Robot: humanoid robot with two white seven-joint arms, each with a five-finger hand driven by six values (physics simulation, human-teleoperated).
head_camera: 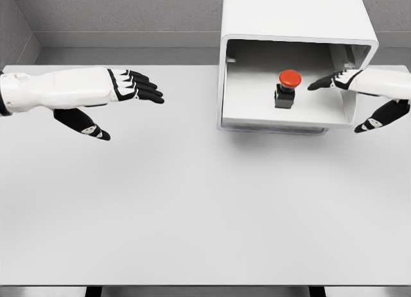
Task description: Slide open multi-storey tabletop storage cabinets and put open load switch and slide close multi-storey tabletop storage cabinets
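1. The load switch, red mushroom cap on a dark body, stands upright in the pulled-out drawer of the storage cabinet at the counter's far right edge.
2. The right hand is released, fingers extended toward the switch, seemingly not touching it.
3. The left hand hovers spread and empty over the counter's left side.
4. The switch looks light, rigid and top-heavy; grip the squarish body.

The cabinet top is running past the upper edge; the right hand is hiding part of its wall.
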